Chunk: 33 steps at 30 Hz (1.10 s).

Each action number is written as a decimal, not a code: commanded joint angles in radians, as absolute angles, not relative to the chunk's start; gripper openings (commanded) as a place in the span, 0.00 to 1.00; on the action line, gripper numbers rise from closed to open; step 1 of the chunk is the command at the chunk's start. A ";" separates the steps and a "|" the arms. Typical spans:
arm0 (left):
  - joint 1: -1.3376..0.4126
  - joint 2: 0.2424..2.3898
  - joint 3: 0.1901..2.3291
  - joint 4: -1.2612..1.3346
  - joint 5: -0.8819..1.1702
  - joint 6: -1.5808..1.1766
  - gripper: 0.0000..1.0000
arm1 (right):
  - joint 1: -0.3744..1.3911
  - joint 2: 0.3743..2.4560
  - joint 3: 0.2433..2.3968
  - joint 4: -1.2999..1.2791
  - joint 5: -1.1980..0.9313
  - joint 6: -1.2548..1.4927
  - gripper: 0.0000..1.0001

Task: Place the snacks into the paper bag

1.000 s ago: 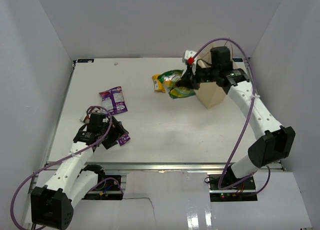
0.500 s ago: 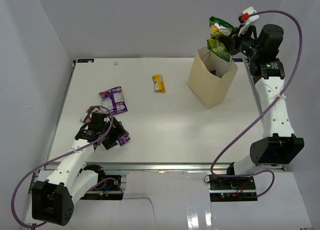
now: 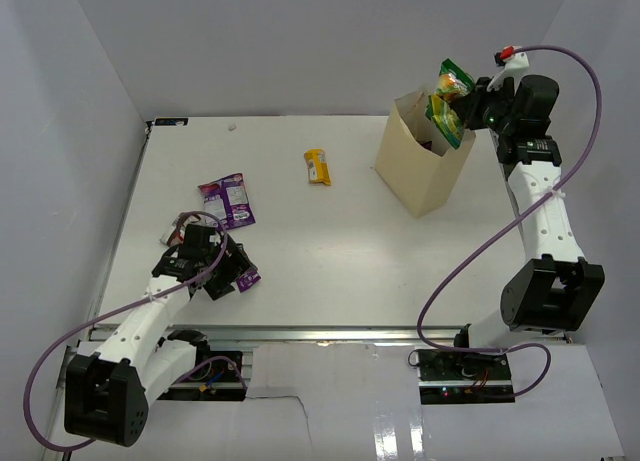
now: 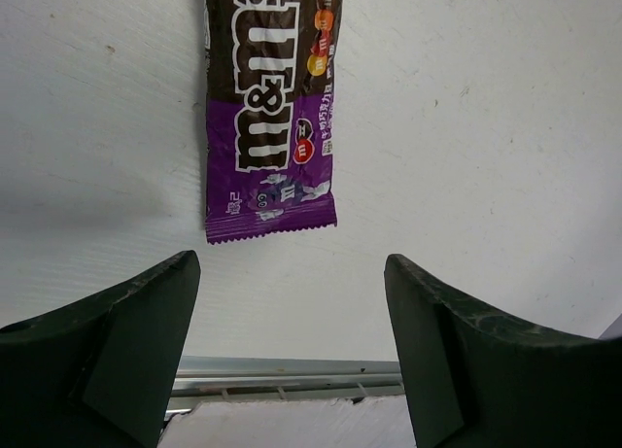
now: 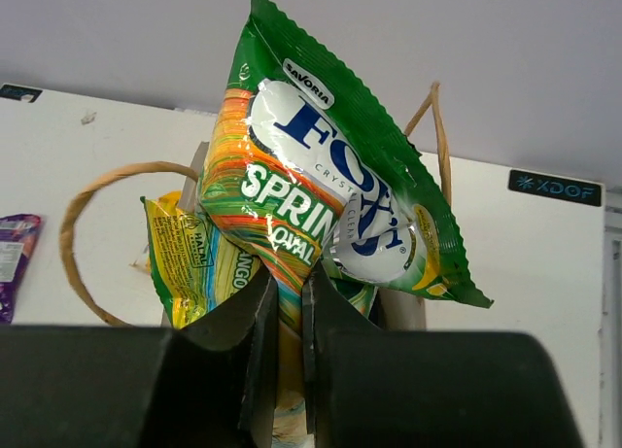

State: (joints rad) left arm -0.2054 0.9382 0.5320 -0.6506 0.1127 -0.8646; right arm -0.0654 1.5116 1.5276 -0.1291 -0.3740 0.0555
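right pincer [image 5: 290, 283] clenched on the middle of a green-yellow shiny foil pack [image 5: 330, 176]; I see the pack standing up out of the fingers, printed face to the wrist camera
the pack's other half sits just beside, lower and to the left in that view
from the top camera the right pincer [image 3: 470, 106] holds the pack in the air over the open mouth of the upright tan kraft paper bag [image 3: 420, 176], not inside it
bag stands at the far right of the white surface [image 3: 330, 251]; its twisted brown loop handles [image 5: 66, 236] show on either side of the pack in the wrist view
left pincer [image 4: 290, 273] released, fingers wide apart, low over the near left part of the surface, nothing in it
a purple candy pack [image 4: 270, 108] lies flat just ahead of the fingertips, running lengthwise away from them, nearer the finger on the left of that view, touched by neither
top view: same pack [image 3: 247, 278] peeks out beside the left pincer [image 3: 225, 271]
one more purple candy pack lies further out on the left, apart from the arm
small yellow-orange bar [image 3: 318, 167] lies alone toward the far edge, between that purple pack and the bag, well apart from both
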 commanded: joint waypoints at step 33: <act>-0.204 1.555 0.822 -0.620 -0.066 -0.790 0.13 | -0.066 1.200 1.264 -0.634 -1.302 -0.852 0.80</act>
State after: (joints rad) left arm -0.2047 1.5208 0.8280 -0.6365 -0.0505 -0.8345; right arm -0.0708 1.2350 1.2583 -0.3008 -1.0420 -0.4366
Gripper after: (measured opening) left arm 0.195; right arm 0.790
